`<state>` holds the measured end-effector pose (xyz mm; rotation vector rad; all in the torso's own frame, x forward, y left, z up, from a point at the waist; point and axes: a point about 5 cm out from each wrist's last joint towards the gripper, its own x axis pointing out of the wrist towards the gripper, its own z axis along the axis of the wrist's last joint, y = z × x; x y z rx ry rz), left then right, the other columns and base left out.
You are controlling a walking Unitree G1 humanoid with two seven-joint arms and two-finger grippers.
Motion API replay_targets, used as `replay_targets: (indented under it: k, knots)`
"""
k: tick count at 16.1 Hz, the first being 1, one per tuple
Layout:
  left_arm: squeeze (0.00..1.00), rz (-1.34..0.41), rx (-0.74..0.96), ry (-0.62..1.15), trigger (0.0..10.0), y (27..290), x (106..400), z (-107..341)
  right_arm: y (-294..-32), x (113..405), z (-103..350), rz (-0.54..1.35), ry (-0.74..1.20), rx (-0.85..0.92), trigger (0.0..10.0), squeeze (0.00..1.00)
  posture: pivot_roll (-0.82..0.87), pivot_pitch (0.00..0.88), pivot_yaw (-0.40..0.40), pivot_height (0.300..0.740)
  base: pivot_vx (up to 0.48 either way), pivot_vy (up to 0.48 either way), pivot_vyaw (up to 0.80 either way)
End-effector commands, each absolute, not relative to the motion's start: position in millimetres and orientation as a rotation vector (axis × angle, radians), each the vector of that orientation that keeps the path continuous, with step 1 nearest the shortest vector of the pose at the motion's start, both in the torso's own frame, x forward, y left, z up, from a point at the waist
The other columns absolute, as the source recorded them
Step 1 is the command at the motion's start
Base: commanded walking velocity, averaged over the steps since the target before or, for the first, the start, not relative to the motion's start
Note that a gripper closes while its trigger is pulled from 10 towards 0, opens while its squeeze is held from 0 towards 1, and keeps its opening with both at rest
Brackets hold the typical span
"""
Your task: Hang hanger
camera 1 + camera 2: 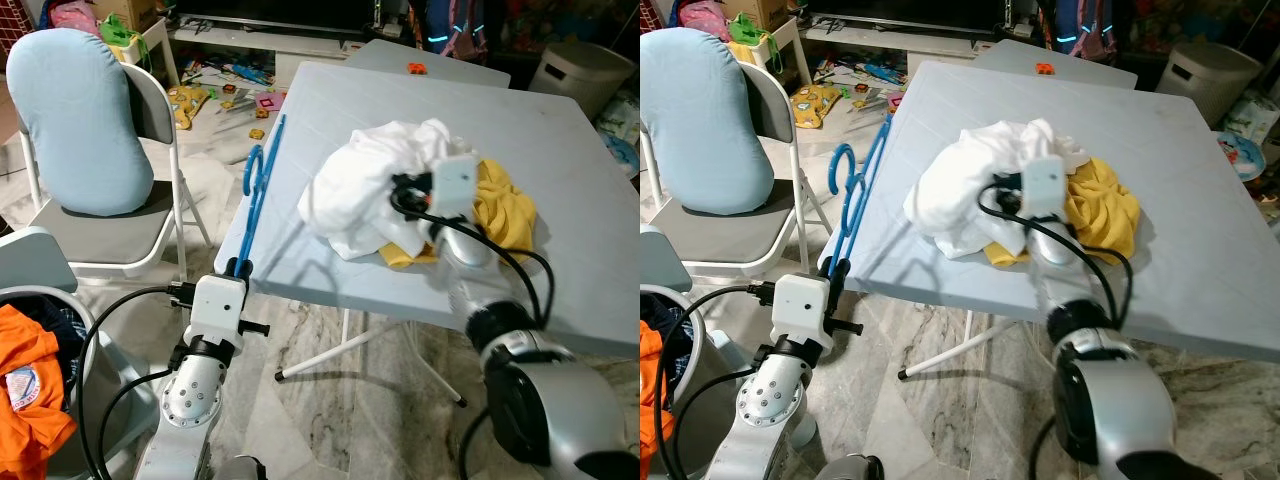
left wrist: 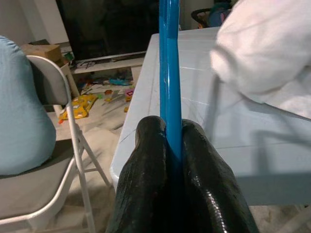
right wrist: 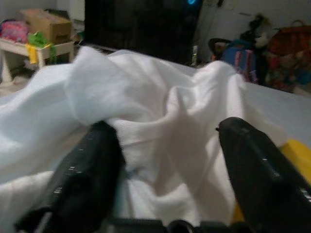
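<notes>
The left arm reaches up from below toward the left edge of the table [image 1: 560,200]. Its left gripper [image 2: 171,145] is just beside that edge, and the two black fingers are pressed together on the blue hanger [image 1: 256,190]. The right arm stretches over the near edge of the tabletop. The right gripper [image 3: 167,160] has its fingers spread wide apart against the white cloth [image 1: 370,180].

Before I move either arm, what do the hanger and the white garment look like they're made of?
The hanger, clamped in the left pincer, looks like smooth, glossy blue plastic: uniform colour with a slight sheen along its thin bar. The white garment in front of the open right pincer looks like soft matte fabric, probably cotton knit, going by its loose crumpled folds; the exact fibre can't be told.
</notes>
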<state>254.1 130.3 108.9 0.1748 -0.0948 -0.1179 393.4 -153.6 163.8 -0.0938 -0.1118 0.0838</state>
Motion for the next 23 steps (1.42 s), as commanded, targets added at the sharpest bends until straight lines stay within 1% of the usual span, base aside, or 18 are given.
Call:
replay_targets:
  k: [1, 3, 6, 7, 10, 11, 13, 20, 21, 22, 23]
  knots:
    - [0.0, -0.099, 0.158, -0.103, 10.0, 131.4, 253.1, 112.7, -166.5, 389.8, 169.9, 0.072, -0.175, -0.055, 10.0, 1.0, 0.15, 0.047, -0.083, 0.74, 0.0, 0.0, 0.0]
    - [0.0, -0.096, 0.154, -0.091, 10.0, 131.0, 251.4, 109.7, -173.1, 385.3, 168.2, 0.061, -0.195, -0.04, 10.0, 1.0, 0.14, 0.048, -0.078, 0.74, 0.0, 0.0, 0.0]
    - [0.0, -0.106, 0.169, -0.094, 10.0, 128.5, 253.2, 110.6, -172.0, 380.3, 166.1, 0.081, -0.21, -0.034, 10.0, 1.0, 0.13, 0.051, -0.069, 0.74, 0.0, 0.0, 0.0]
    - [0.0, -0.107, 0.171, -0.095, 10.0, 129.3, 252.9, 111.8, -172.6, 377.4, 166.8, 0.107, -0.212, 0.001, 10.0, 1.0, 0.13, 0.054, -0.068, 0.74, 0.0, 0.0, 0.0]
    - [0.0, -0.104, 0.203, -0.1, 10.0, 141.0, 241.9, 115.7, -178.0, 364.2, 166.0, 0.171, -0.231, 0.012, 10.0, 1.0, 0.13, 0.065, -0.074, 0.74, 0.0, 0.0, 0.0]
    - [0.0, -0.094, 0.253, -0.126, 10.0, 146.4, 235.8, 120.3, -180.7, 357.2, 163.2, 0.189, -0.227, 0.014, 10.0, 1.0, 0.13, 0.068, -0.076, 0.74, 0.0, 0.0, 0.0]
    - [0.0, -0.098, 0.27, -0.12, 10.0, 148.2, 232.1, 118.6, -183.5, 351.1, 159.1, 0.184, -0.219, 0.013, 10.0, 1.0, 0.14, 0.071, -0.076, 0.74, 0.0, 0.0, 0.0]
    - [0.0, -0.126, 0.264, -0.104, 10.0, 138.7, 236.8, 115.6, -183.5, 336.1, 154.4, 0.161, -0.191, 0.039, 10.0, 1.0, 0.11, 0.066, -0.061, 0.74, 0.0, 0.0, 0.0]
    - [0.0, -0.137, 0.265, -0.102, 10.0, 137.0, 237.5, 115.5, -181.4, 333.0, 150.0, 0.16, -0.157, 0.051, 10.0, 1.0, 0.1, 0.066, -0.058, 0.74, 0.0, 0.0, 0.0]
    - [0.0, -0.144, 0.266, -0.102, 10.0, 136.1, 238.4, 115.4, -179.7, 330.6, 147.0, 0.159, -0.143, 0.055, 10.0, 0.87, 0.1, 0.066, -0.053, 0.74, 0.0, 0.0, -0.73]
    - [0.0, -0.15, 0.268, -0.101, 10.0, 135.5, 239.5, 115.4, -178.6, 328.3, 144.8, 0.159, -0.133, 0.06, 10.0, 0.65, 0.1, 0.065, -0.049, 0.74, 0.0, 0.0, -0.78]
